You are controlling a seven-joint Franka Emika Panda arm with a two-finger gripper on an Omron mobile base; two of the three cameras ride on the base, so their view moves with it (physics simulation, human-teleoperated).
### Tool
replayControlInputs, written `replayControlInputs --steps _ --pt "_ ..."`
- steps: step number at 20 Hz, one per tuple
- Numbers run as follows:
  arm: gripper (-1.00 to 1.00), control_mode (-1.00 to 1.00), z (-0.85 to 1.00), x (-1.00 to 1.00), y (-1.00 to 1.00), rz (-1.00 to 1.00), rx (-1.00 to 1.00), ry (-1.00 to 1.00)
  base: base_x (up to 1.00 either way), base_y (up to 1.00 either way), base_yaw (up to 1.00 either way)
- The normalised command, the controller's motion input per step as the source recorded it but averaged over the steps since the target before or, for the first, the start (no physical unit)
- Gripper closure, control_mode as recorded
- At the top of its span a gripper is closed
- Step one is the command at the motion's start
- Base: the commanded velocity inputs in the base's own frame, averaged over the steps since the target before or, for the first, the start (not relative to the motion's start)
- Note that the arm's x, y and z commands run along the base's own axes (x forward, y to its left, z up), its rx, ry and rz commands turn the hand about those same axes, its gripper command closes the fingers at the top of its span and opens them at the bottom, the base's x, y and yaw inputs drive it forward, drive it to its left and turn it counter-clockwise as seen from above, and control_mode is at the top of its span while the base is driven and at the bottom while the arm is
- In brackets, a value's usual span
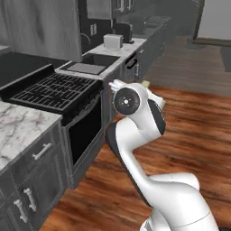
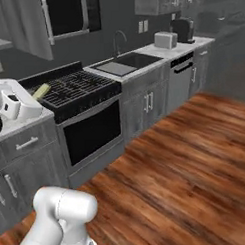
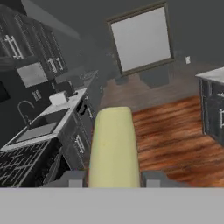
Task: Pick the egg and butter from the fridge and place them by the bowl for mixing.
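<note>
A simulated kitchen with a reddish-brown plank wood floor (image 2: 186, 157) and a run of grey cabinets along one wall. In the hand view, the two small dark fingertips (image 3: 72, 179) stand narrowly set against either side of the butter (image 3: 113, 146), a pale yellowish rectangular stick that rises lengthwise from between them; the two-finger gripper (image 3: 113, 181) is closed on it and carries it above the floor, clear of any surface. In the right base view the same stick shows as a yellowish end (image 2: 41, 91) projecting from the white hand at the left edge, seen against the near corner of the black gas stove (image 2: 76, 88) with its grate top. In the left base view only a small pale tip (image 1: 145, 83) shows above the white arm's elbow, which hides the gripper itself.

Outward from the hand: the stove's dark oven door (image 2: 90, 133) faces the open floor; beyond it lies a pale counter with a recessed sink (image 2: 123, 63) and a curved faucet (image 2: 119, 42), then a grey dishwasher front (image 2: 182, 75) with a bar handle. A white toaster (image 2: 165, 40) and a dark coffee machine (image 2: 183, 29) stand at the far end of that counter. A marble-patterned countertop (image 1: 20, 128) over grey drawers adjoins the stove on its near side. A large pale framed panel (image 3: 141, 39) occupies the far wall in the hand view.
</note>
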Motion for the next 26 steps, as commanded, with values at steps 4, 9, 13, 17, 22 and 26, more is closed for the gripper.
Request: replayControlInputs --steps 4,9,13,17,22,26 --pt "1.0 1.0 0.0 0.0 0.0 0.0 0.0 0.0 -0.72 0.27 0.77" --pt "1.0 1.0 0.0 0.0 0.0 0.0 0.0 0.0 -0.92 0.02 0.5" --pt "1.0 1.0 0.0 0.0 0.0 0.0 0.0 0.0 -0.09 0.0 0.78" --pt "1.0 1.0 0.0 0.0 0.0 0.0 0.0 0.0 0.2 -0.07 0.85" --pt "1.0 1.0 0.0 0.0 0.0 0.0 0.0 0.0 0.26 -0.66 0.56" --pt "1.0 1.0 0.0 0.0 0.0 0.0 0.0 0.0 0.0 -1.0 0.34"
